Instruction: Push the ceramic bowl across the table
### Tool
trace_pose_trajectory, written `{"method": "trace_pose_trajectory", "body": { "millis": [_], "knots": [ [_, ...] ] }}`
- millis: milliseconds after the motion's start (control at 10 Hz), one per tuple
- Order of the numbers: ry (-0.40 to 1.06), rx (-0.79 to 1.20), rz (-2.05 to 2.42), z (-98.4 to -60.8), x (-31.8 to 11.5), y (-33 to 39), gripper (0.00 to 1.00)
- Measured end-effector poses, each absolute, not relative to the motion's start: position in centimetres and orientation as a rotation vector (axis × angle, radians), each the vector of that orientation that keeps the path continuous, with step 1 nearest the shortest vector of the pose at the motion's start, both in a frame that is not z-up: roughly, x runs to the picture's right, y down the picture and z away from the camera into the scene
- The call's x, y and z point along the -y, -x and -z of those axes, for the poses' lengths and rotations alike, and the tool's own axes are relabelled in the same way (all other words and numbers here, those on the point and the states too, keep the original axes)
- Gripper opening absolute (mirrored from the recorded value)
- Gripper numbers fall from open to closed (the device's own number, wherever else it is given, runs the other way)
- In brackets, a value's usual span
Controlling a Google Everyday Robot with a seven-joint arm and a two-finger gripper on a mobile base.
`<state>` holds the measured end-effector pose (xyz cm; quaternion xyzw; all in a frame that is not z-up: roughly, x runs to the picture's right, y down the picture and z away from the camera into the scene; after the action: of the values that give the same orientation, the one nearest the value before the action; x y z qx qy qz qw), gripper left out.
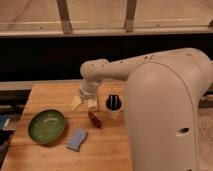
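Wooden table (107, 150) bears the empty ceramic bowl (46, 126) — gripper (84, 103) nearby, fingers (76, 103) apart.

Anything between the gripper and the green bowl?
No. In the camera view, only bare table lies between gripper and ceramic bowl; the blue sponge sits off that line.

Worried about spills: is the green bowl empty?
The bowl looks empty: only glossy green inside. The gripper hovers over the table nearby.

Warm, dimmish light comes from overhead. The white arm (165, 95) catches it brightly. The end effector (84, 103), low over the surface's (50, 92) back middle, sits shaded. A faint sheen lies on the bowl (46, 126).
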<state>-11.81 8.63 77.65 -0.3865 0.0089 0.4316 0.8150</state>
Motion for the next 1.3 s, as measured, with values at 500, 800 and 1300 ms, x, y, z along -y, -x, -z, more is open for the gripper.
{"method": "trace_pose_trajectory", "body": {
  "millis": [500,800,1300],
  "knots": [
    [0.878,-0.185,-0.796,-81.3,-12.3,14.3,0.79],
    [0.876,-0.284,-0.716,-82.9,-14.1,15.7,0.79],
    [0.807,-0.427,-0.631,-84.7,-16.8,16.4,0.79]
  ]
}}
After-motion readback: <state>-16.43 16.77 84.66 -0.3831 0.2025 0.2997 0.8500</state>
